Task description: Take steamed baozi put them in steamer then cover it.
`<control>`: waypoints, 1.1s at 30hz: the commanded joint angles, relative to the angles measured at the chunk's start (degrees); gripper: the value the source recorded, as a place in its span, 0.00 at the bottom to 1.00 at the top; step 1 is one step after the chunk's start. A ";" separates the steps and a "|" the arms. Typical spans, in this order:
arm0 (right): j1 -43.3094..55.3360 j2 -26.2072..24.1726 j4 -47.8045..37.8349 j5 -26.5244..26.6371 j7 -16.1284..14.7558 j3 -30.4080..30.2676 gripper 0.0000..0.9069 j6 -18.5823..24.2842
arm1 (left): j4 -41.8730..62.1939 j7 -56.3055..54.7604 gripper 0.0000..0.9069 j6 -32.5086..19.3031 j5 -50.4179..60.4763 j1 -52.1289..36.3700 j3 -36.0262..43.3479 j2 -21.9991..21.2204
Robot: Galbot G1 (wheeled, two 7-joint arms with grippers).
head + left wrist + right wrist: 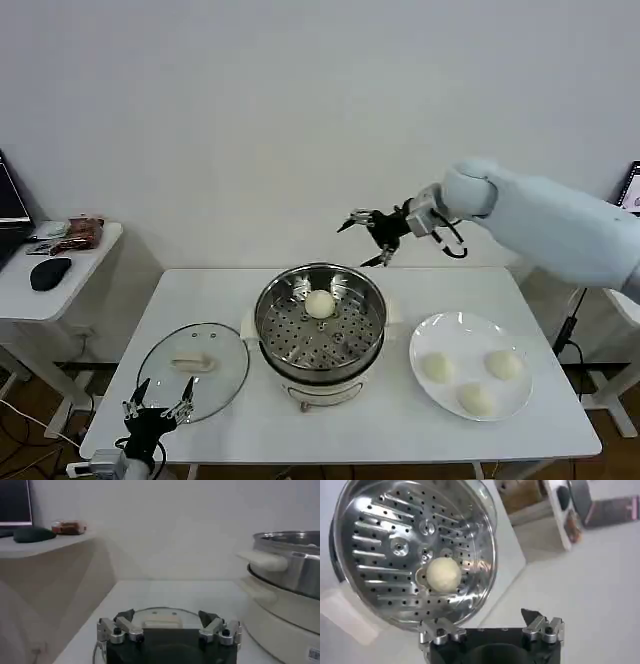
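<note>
One baozi sat in steamer, below and ahead of right gripper, which hung wide, empty. Three baozi left on plate. Cover lay on desk just beyond parked left gripper, also wide. Roughly quarter done.

A creamy-white baozi is sitting in the shiny silver steamer, its tray dotted with holes; at three o'clock, three pale buns are lying on a white plate.
</note>
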 commanded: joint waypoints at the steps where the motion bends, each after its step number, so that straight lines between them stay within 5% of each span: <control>1: 2.52 -8.59 4.79 3.91 -2.71 -3.94 1.00 -6.54 | -0.07 0.04 1.00 -0.03 0.02 0.22 0.05 0.11; 7: 7.02 -13.15 7.53 4.51 -5.13 -12.27 1.00 -8.12 | -0.48 0.03 1.00 -0.08 0.07 0.74 0.00 0.28; 19: 10.19 -13.93 10.39 8.47 -8.42 -24.24 1.00 -12.49 | -1.30 -0.03 1.00 -0.12 0.49 1.61 -0.01 -0.12; 33: 4.04 -10.15 5.56 6.94 -8.59 -25.22 1.00 -13.65 | -1.57 -0.14 1.00 -0.11 0.76 1.74 0.35 -1.00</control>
